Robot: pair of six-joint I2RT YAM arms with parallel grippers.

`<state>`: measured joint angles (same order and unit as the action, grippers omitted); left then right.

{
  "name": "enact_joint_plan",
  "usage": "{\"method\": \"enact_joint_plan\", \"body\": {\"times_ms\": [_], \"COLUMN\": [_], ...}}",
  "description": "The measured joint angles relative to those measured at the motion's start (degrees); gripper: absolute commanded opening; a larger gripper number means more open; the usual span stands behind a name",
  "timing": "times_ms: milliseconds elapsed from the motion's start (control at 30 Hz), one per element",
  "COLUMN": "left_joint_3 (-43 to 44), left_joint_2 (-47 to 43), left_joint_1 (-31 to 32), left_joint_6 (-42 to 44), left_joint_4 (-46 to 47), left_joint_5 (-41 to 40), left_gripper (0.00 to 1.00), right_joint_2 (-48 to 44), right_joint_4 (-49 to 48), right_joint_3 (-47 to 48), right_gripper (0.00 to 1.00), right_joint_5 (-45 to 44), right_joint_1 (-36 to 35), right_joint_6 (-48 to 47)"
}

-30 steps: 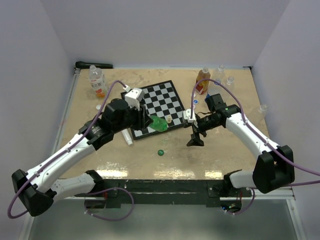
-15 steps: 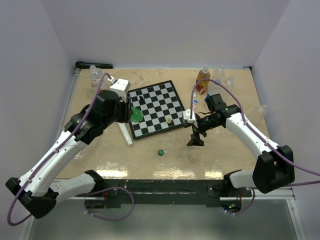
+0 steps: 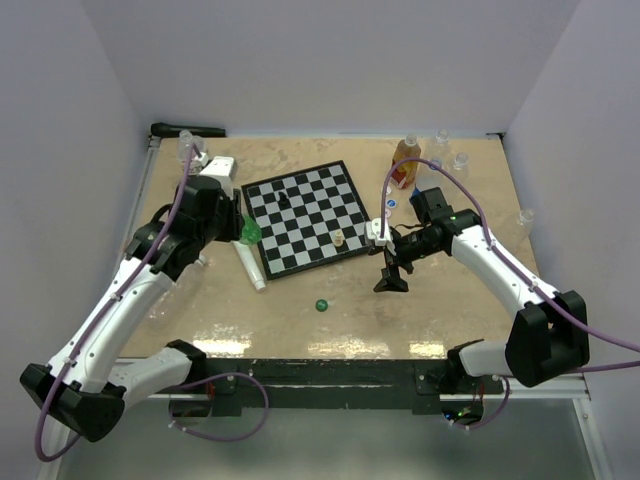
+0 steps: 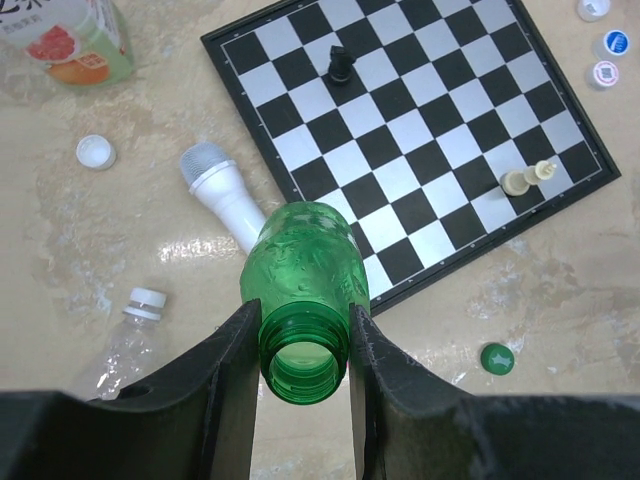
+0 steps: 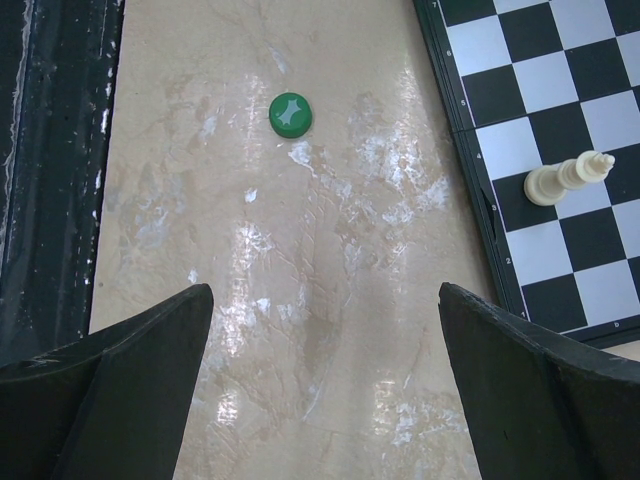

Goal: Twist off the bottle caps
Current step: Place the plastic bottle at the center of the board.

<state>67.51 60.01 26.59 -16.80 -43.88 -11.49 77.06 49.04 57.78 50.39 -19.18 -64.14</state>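
The left hand (image 4: 302, 322) is gripping the green bottle (image 4: 305, 262) by its neck, with the two dark fingers (image 4: 222, 400) pressing in on either side just below the rim. The bottle's mouth is standing open with no cap on it. Its body is pointing away from the wrist camera, over the counter (image 3: 290, 325), between the white tube (image 4: 225, 190) and the left edge of the chessboard (image 4: 430, 130). Its base is lifted off the counter.

The green cap (image 3: 321, 305) is lying by itself on the counter, on the near side of the chessboard and well apart from the green bottle. The right hand (image 5: 325, 300) is hovering over bare counter to the right of that cap, beside the board's near right corner. Its fingers are spread wide and are holding nothing.

On the board, a black chess piece (image 4: 341, 64) is standing toward the far side. One pale chess piece is standing close to the near right edge.

On the left of the counter a white cap (image 4: 96, 152) is lying loose. A clear bottle (image 4: 125, 345), with its own cap on, is lying on its side nearer than that. A pink-labelled bottle (image 4: 75, 40) is showing partly at the far left.

A blue cap (image 4: 616, 42) is lying just off the board's right corner. At the far right an orange-labelled bottle (image 3: 405, 160) is standing upright beyond the right arm.
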Motion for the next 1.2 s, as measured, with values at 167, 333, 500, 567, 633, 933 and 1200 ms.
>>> {"method": "enact_joint_plan", "body": {"times_ms": [167,333,500,567,633,933,1200], "left_joint_3": [-2.58,-3.67,-3.67,-3.67,-3.67,-3.67,-3.32], "left_joint_2": [-0.15,0.09,1.29,2.14,3.04,8.83,15.45], "left_joint_1": [-4.50,-7.80,-9.73,-10.10,-10.67,-22.67,-25.05], "left_joint_6": [0.07,0.13,0.66,1.22,1.66,3.02,4.44], "left_joint_4": [1.42,2.54,4.09,4.22,4.55,9.97,12.81], "left_joint_5": [2.27,4.20,4.04,3.32,2.69,3.85,4.57], "left_gripper": [0.00,0.00,0.00,0.00,0.00,0.00,0.00], "right_joint_2": [0.00,-0.04,-0.70,-0.90,-1.05,-1.07,-1.07], "right_joint_4": [-0.17,-0.17,-0.17,-0.17,-0.20,-0.20,-0.20], "right_joint_3": [0.00,0.00,0.00,0.00,0.00,0.00,0.00], "right_gripper": [0.98,0.98,0.98,0.98,0.98,0.98,0.98], "right_joint_5": [-0.02,-0.11,-0.15,-0.17,-0.17,-0.15,-0.15], "right_joint_1": [0.00,0.00,0.00,0.00,0.00,0.00,0.00], "right_joint_6": [0.00,0.00,-0.02,0.00,-0.02,-0.04,-0.07]}}
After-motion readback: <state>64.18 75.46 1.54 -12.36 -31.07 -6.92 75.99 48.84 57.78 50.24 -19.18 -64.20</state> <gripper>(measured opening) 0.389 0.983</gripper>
